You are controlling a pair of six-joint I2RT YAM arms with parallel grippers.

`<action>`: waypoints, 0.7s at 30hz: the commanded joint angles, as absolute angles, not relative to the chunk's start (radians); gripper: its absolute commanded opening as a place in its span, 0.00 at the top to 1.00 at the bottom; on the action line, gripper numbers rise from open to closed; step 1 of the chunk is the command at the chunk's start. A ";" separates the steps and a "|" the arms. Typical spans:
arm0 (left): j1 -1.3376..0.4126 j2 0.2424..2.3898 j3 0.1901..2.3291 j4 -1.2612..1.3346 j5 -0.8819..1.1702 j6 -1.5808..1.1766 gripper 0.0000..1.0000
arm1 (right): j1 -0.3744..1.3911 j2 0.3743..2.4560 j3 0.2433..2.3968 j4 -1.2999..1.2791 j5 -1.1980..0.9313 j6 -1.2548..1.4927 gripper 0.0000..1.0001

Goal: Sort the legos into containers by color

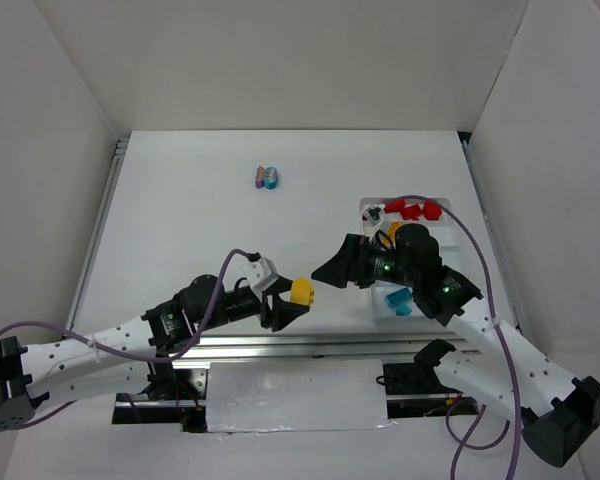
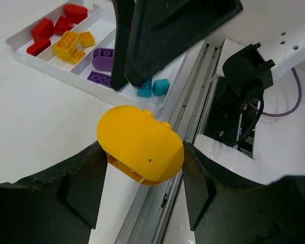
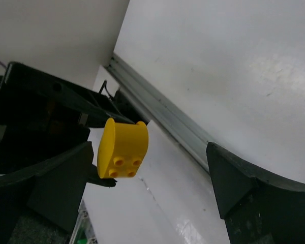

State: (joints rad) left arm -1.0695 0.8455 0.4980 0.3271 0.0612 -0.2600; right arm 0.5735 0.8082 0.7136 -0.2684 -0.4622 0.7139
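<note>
My left gripper [image 1: 292, 298] is shut on a rounded yellow brick [image 1: 301, 291] and holds it above the table's near edge; in the left wrist view the brick [image 2: 141, 144] sits between both fingers. My right gripper [image 1: 325, 271] is open and empty, close to the right of the brick, which shows off its left finger in the right wrist view [image 3: 122, 148]. The white tray [image 1: 365, 207] lies partly under the right arm. It holds red [image 2: 51, 28], yellow [image 2: 71, 44], purple [image 2: 104, 58] and teal bricks [image 2: 155, 87] in separate compartments. A purple-and-teal cluster [image 1: 268, 178] lies far back.
A metal rail [image 1: 310, 345] runs along the table's near edge under both grippers. White walls close in the table on the left, back and right. The right arm's purple cable [image 1: 480, 260] loops over the tray.
</note>
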 commanded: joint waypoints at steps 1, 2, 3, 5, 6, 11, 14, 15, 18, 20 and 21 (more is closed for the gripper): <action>-1.074 0.827 0.517 0.480 0.115 -0.233 1.00 | 0.633 0.772 0.677 -0.160 -0.522 0.825 0.01; -1.074 0.830 0.518 0.491 0.123 -0.232 1.00 | 0.665 0.769 0.673 -0.156 -0.514 0.845 0.00; -1.074 0.834 0.522 0.494 0.123 -0.232 1.00 | 0.678 0.765 0.669 -0.129 -0.514 0.857 0.01; -1.074 0.850 0.532 0.491 0.123 -0.230 1.00 | 0.719 0.767 0.664 -0.100 -0.526 0.879 0.01; -1.074 0.853 0.538 0.488 0.123 -0.229 1.00 | 0.732 0.770 0.670 -0.100 -0.526 0.884 0.01; -1.074 0.865 0.545 0.489 0.126 -0.232 1.00 | 0.785 0.772 0.670 -0.057 -0.500 0.907 0.34; -1.074 0.861 0.546 0.495 0.123 -0.233 1.00 | 0.793 0.778 0.660 -0.049 -0.486 0.925 0.62; -1.074 0.862 0.548 0.494 0.120 -0.230 1.00 | 0.793 0.784 0.660 -0.055 -0.479 0.927 0.63; -1.074 0.862 0.554 0.492 0.120 -0.224 1.00 | 0.795 0.801 0.663 -0.067 -0.457 0.923 0.63; -1.074 0.868 0.558 0.494 0.123 -0.221 0.99 | 0.793 0.810 0.660 -0.054 -0.453 0.928 0.74; -1.074 0.871 0.561 0.494 0.124 -0.218 0.96 | 0.793 0.814 0.661 -0.054 -0.439 0.931 0.87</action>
